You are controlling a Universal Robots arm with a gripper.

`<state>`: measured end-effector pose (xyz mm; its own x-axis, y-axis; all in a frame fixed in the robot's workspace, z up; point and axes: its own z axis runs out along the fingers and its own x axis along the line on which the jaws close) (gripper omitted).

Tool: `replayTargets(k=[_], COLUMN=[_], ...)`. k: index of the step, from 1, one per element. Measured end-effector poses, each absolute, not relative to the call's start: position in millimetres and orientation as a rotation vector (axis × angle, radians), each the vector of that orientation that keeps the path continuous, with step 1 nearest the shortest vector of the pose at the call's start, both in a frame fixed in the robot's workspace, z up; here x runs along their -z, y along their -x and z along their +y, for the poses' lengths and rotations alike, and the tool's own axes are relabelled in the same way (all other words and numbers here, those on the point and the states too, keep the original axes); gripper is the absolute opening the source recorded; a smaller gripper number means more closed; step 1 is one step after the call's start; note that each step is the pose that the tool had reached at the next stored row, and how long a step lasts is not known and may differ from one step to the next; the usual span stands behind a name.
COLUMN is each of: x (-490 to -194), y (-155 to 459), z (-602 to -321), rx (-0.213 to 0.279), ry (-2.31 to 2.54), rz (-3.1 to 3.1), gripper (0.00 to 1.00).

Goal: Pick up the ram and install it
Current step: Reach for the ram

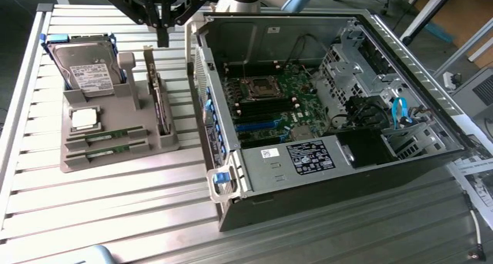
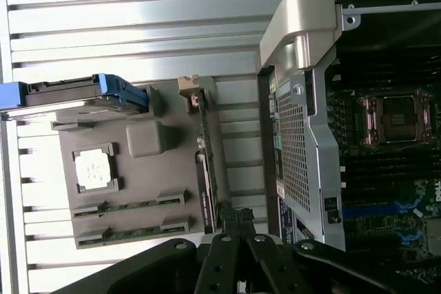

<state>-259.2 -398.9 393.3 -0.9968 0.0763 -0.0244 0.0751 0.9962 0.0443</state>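
Note:
Two ram sticks, thin green boards with black chips, lie side by side in slots at the front of a grey holder tray: one ram and a second ram. My black gripper hangs above the tray's far end, by the upright expansion card. Its fingers are shut together with nothing between them, well apart from the ram sticks. The open computer case lies at the exterior view's right, its motherboard exposed.
On the tray also sit a hard drive in a blue frame and a square silver processor. The case's metal side wall rises beside the tray. Everything rests on a ribbed metal table.

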Motion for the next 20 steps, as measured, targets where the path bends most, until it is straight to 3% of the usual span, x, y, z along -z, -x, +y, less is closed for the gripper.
replayTargets(k=[20], x=[-393.3], y=[274.5], z=[-398.9], rx=[-0.068], ry=[-0.118], rz=[3.112], gripper=[0.11])
